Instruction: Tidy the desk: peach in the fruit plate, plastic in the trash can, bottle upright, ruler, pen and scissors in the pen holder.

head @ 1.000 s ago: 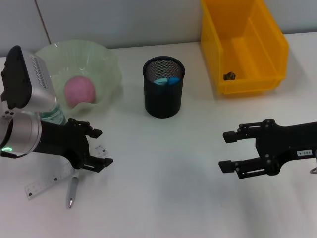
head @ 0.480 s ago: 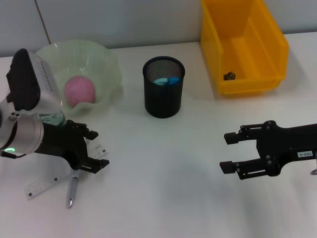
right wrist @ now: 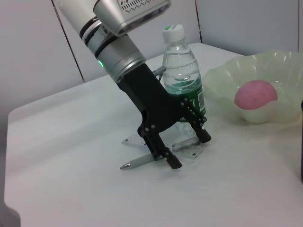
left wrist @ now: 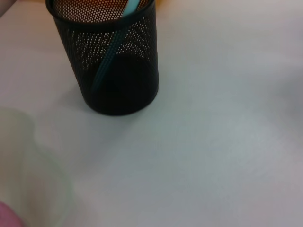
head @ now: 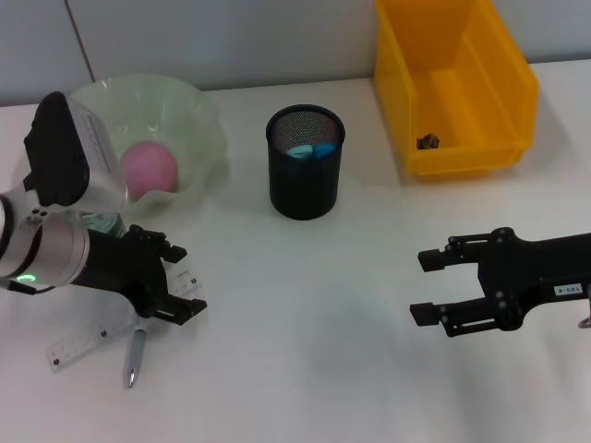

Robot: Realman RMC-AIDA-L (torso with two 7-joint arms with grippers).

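Going left to right: the left gripper (head: pixel 181 281) is spread wide, nothing in it, hovering right over the ruler (head: pixel 92 335) and pen (head: pixel 136 353) at about 8 o'clock on the desk (head: pixel 305 360). The bottle (right wrist: pixel 182 75) stands upright just behind it. Peach (head: pixel 148 169) sits in the fruit plate (head: pixel 199 115) at 10 o'clock. Scissors (head: pixel 310 149) are in the pen holder (head: pixel 305 175) near 12. Trash can (head: pixel 452 92) at 1 o'clock. The right gripper (head: pixel 427 284) is spread too, empty, at 4 o'clock.
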